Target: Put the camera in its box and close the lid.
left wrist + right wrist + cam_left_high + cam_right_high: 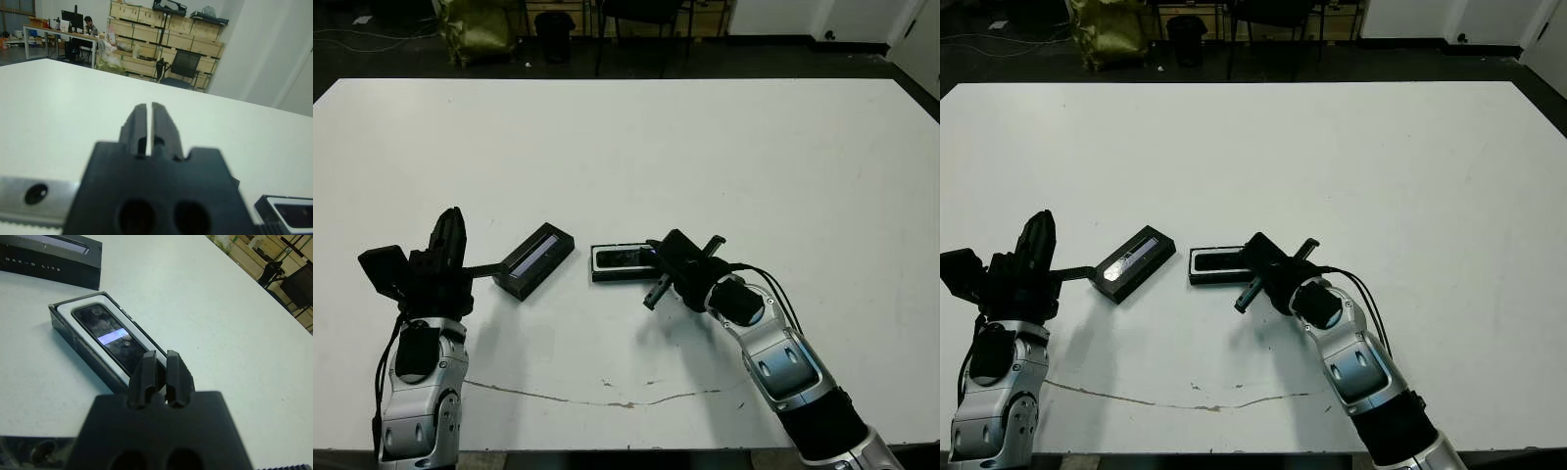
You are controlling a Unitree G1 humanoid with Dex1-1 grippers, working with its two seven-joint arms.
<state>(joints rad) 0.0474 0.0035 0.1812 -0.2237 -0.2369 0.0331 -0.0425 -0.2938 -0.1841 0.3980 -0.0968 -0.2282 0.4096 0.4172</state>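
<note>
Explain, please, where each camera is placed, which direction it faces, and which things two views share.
Left eye and right eye views: on the head, looking forward and down at the white table; both arms show, left gripper and right gripper.
Left wrist view: along the left gripper's shut fingers, across the table toward stacked wooden crates and a seated person.
Right wrist view: along the right gripper's shut fingers at the slim black glossy camera lying in the white-lined black box.
Shared: the striped black lid shows in the head views and the right wrist view.

Open table (705, 147) all round; only lid (534, 259) and box (619, 261) near centre, narrow gap between.
</note>
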